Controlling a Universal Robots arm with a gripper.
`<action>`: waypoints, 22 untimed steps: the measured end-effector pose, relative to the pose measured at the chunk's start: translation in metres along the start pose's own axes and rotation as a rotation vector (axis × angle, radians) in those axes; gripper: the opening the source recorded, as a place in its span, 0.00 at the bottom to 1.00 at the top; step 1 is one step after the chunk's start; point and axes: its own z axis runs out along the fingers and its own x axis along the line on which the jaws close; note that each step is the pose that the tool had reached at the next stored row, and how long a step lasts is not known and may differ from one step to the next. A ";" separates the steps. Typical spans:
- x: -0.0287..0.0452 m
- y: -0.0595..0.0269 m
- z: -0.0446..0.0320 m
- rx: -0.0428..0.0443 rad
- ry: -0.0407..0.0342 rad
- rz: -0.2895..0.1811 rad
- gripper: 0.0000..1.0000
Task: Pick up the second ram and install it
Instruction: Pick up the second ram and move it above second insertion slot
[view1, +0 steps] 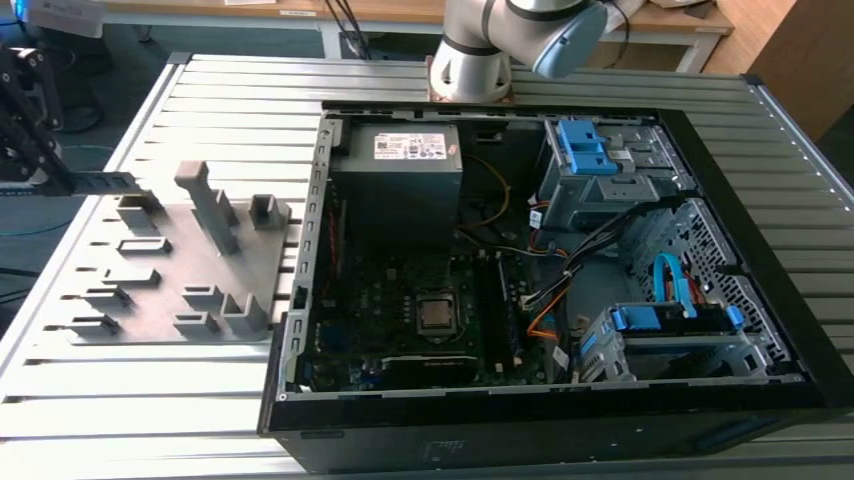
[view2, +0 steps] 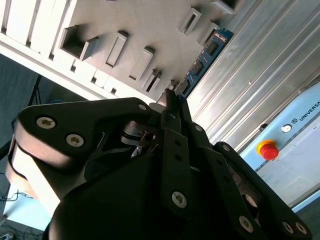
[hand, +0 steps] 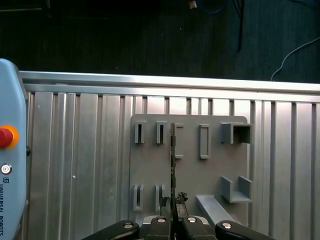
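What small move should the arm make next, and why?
Probably lift further up first, before heading toward the open computer case. The gripper is shut on the second ram, which looks lifted clear of the grey holder tray, and the motherboard lies inside that case.

Tall tray ribs (view1: 214, 205) between claw (hand: 173, 204) and case (view1: 534, 432)
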 end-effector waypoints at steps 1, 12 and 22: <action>-0.0001 0.0000 -0.0014 0.0001 -0.0001 0.000 0.14; -0.0009 0.0003 -0.0174 0.0000 0.0000 0.000 0.14; -0.0015 0.0006 -0.0311 0.0000 0.0000 0.000 0.14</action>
